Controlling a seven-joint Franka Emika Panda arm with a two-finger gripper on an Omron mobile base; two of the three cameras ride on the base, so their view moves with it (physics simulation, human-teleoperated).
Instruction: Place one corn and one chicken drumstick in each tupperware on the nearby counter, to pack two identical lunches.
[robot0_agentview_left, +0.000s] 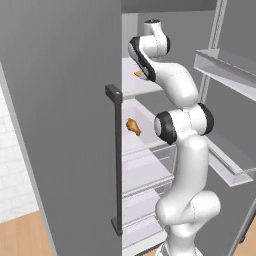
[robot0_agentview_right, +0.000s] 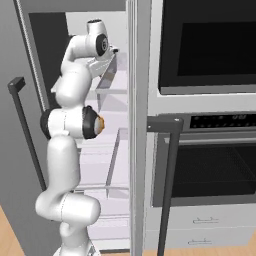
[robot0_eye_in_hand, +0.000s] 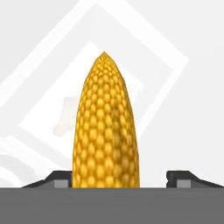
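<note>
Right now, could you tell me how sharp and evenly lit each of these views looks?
Hand view: corn crisp and evenly lit, white background washed out. Left base view: flat lighting, soft; drumstick a small blur. Right base view: dark oven glass, no glare.

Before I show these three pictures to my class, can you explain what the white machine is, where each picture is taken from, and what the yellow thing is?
The white machine is a robot arm reaching into an open fridge. Two pictures come from cameras behind the arm, one on each side of it. The third comes from a camera on its hand, looking along the tool. The yellow thing is a corn cob, lying between the tool's two dark fingertips; one tip sits close to it, the other apart. A chicken drumstick lies on a lower shelf. Beside the fridge is an oven.
</note>
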